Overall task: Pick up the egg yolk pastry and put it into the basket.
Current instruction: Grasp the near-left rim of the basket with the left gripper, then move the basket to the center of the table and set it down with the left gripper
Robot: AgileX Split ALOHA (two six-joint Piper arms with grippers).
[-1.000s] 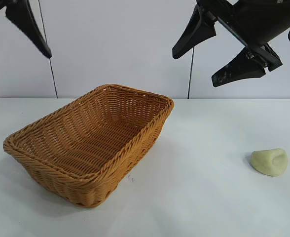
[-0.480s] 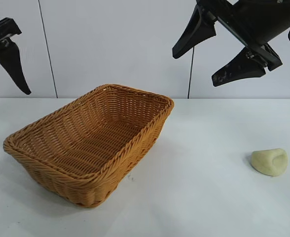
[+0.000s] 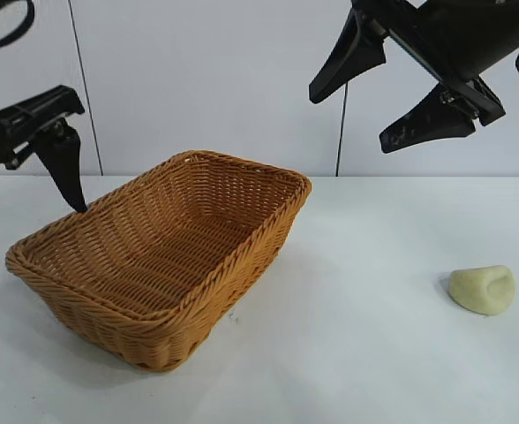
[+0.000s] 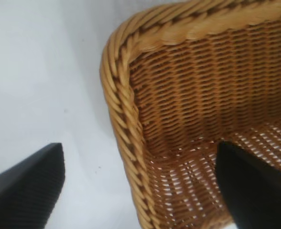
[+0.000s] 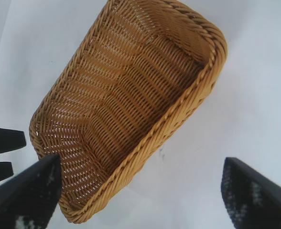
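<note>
The egg yolk pastry [image 3: 482, 289], a small pale yellow lump with a dent, lies alone on the white table at the right. The orange-brown wicker basket [image 3: 242, 256] stands left of centre with nothing in it. My right gripper [image 3: 348, 121] hangs open high above the table, between basket and pastry; its wrist view shows the basket [image 5: 212, 71] below, and the pastry is out of that view. My left gripper [image 3: 30, 245] is open and low at the basket's left end. In its wrist view the open jaws [image 4: 140, 145] straddle the basket's braided corner rim [image 4: 126, 109].
A white table [image 3: 365, 362] carries everything, with a pale panelled wall [image 3: 206, 79] behind it. Open tabletop lies between the basket and the pastry. In the right wrist view, the left gripper's fingertips [image 5: 4, 141] show beside the basket's end.
My left arm has come down from the upper left corner to the basket's left end. The right arm, basket and pastry have not moved.
</note>
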